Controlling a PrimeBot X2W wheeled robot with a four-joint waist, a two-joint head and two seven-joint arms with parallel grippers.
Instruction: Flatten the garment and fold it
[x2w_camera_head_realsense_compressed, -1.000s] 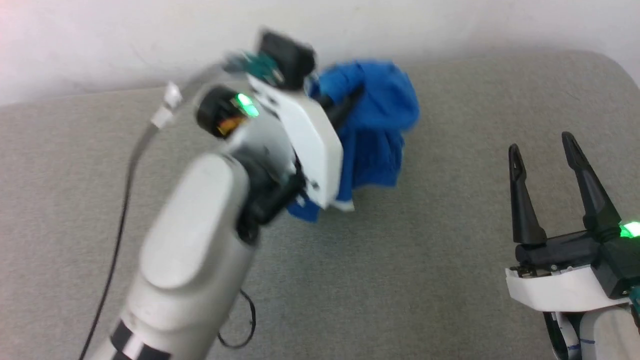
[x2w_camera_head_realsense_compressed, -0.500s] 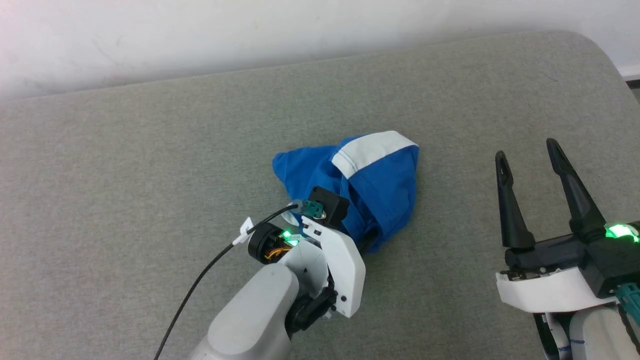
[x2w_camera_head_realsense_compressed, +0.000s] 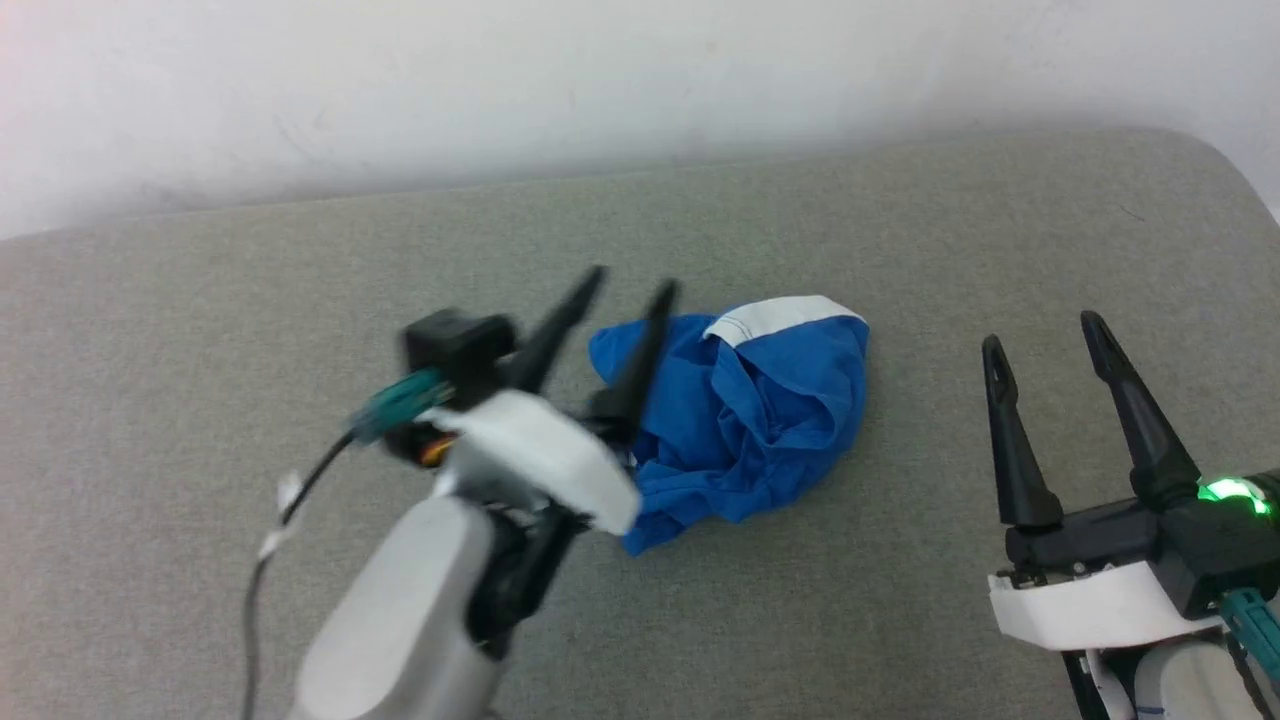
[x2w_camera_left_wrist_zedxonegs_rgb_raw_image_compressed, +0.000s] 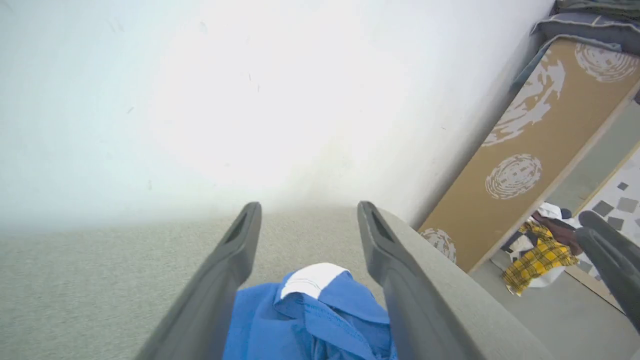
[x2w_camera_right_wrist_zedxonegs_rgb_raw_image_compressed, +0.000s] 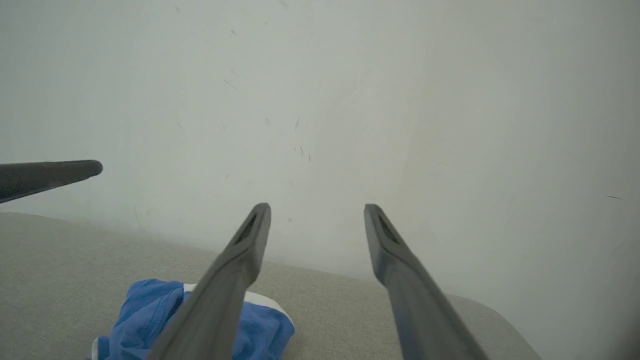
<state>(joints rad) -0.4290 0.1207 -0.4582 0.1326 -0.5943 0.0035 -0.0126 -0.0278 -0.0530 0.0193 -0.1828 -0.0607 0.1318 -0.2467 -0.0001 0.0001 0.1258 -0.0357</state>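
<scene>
Locate the shorts (x2w_camera_head_realsense_compressed: 760, 420) near the middle of the grey cushion (x2w_camera_head_realsense_compressed: 900, 600), bunched into a creased blue heap, neither flattened nor folded. Note the white band (x2w_camera_head_realsense_compressed: 785, 315) along the far edge of the heap, on the side toward the pale wall (x2w_camera_head_realsense_compressed: 600, 80).

Find the left gripper (x2w_camera_head_realsense_compressed: 632, 282) at the left edge of the heap, blurred in the head view, fingers pointing toward the wall. Read the jaws as spread wide, with nothing clamped between them. In the left wrist view, see the left gripper (x2w_camera_left_wrist_zedxonegs_rgb_raw_image_compressed: 308, 207) above the shorts (x2w_camera_left_wrist_zedxonegs_rgb_raw_image_compressed: 310, 320), with blue cloth and the white band (x2w_camera_left_wrist_zedxonegs_rgb_raw_image_compressed: 312, 280) framed between the two fingers, below the tips. Not touching the cloth but well clear of it.

Find the right gripper (x2w_camera_head_realsense_compressed: 1041, 333) well apart from the heap, to its right, over bare cushion. Jaws likewise spread wide and empty. In the right wrist view, see the shorts (x2w_camera_right_wrist_zedxonegs_rgb_raw_image_compressed: 140, 305) at the lower left, partly hidden behind one finger of the right gripper (x2w_camera_right_wrist_zedxonegs_rgb_raw_image_compressed: 316, 207), and one of the left gripper's fingers (x2w_camera_right_wrist_zedxonegs_rgb_raw_image_compressed: 50, 175) entering from the left edge.

Past the cushion's edge in the left wrist view, note a brown board (x2w_camera_left_wrist_zedxonegs_rgb_raw_image_compressed: 525, 150) with pale whorl marks beside the wall, and a yellow checked cloth (x2w_camera_left_wrist_zedxonegs_rgb_raw_image_compressed: 540, 255) on the floor (x2w_camera_left_wrist_zedxonegs_rgb_raw_image_compressed: 550, 310).
</scene>
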